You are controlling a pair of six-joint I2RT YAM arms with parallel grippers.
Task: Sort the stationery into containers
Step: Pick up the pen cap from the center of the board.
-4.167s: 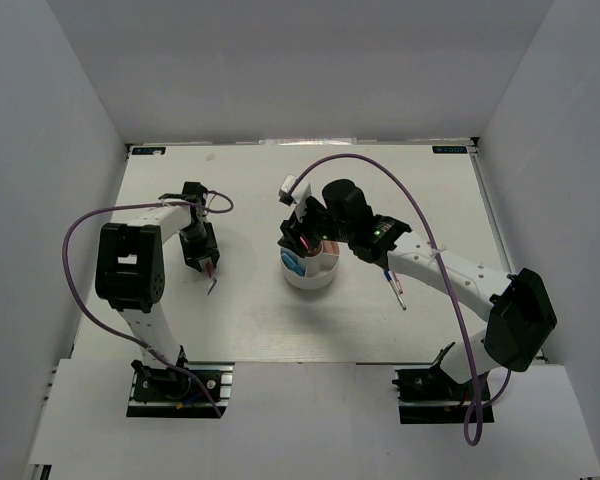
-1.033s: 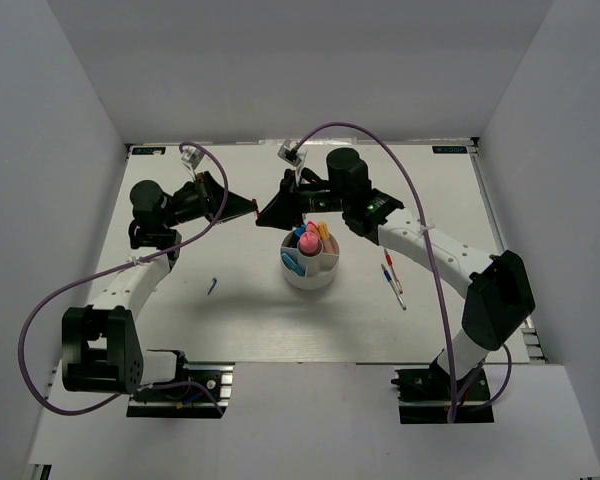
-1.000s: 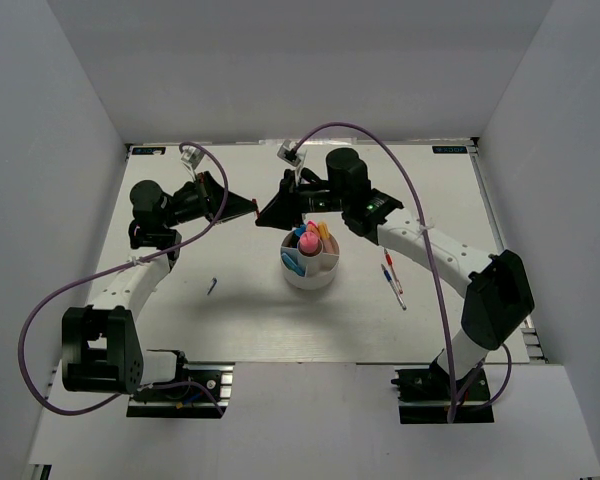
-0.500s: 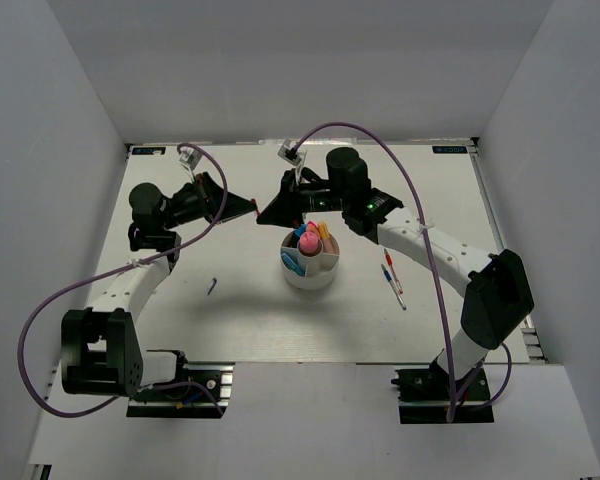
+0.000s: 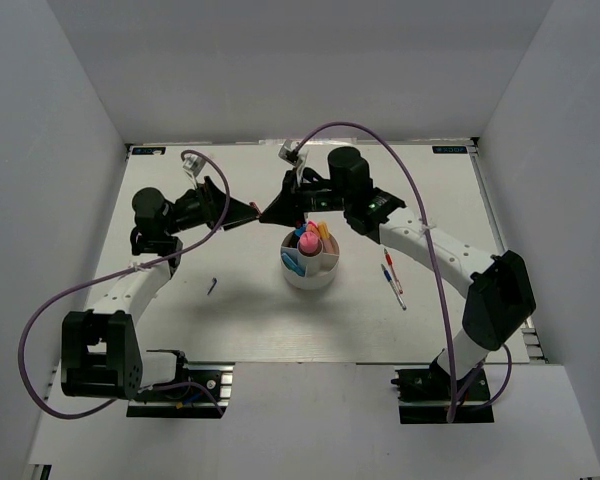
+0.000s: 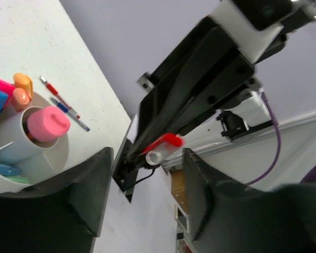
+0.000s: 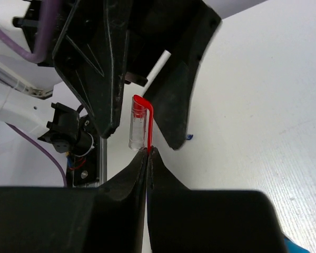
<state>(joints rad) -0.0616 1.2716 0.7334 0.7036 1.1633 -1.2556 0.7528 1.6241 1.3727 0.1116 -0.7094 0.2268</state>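
Observation:
Above the table behind the white cup (image 5: 311, 283), both grippers meet tip to tip. My right gripper (image 7: 147, 149) is shut on the red clip of a clear pen cap (image 7: 137, 126). My left gripper (image 6: 147, 154) stands open, one finger on each side of that pen cap (image 6: 160, 149) without touching it. From above, the left gripper (image 5: 248, 212) and right gripper (image 5: 267, 212) nearly touch. The cup (image 6: 51, 161) holds a pink highlighter (image 5: 307, 243) in its centre, with orange and blue ones around it. A thin red pen and blue pen (image 5: 391, 279) lie right of the cup.
A small dark blue cap (image 5: 212, 286) lies on the table left of the cup, also visible below the left fingers (image 7: 188, 137). Purple cables arc over both arms. White walls enclose the table on three sides.
The right gripper closed on the cap's red clip, then the left gripper opened and let the cap go. Before that, the left arm rose high off the table and turned, while the right arm moved only a little.

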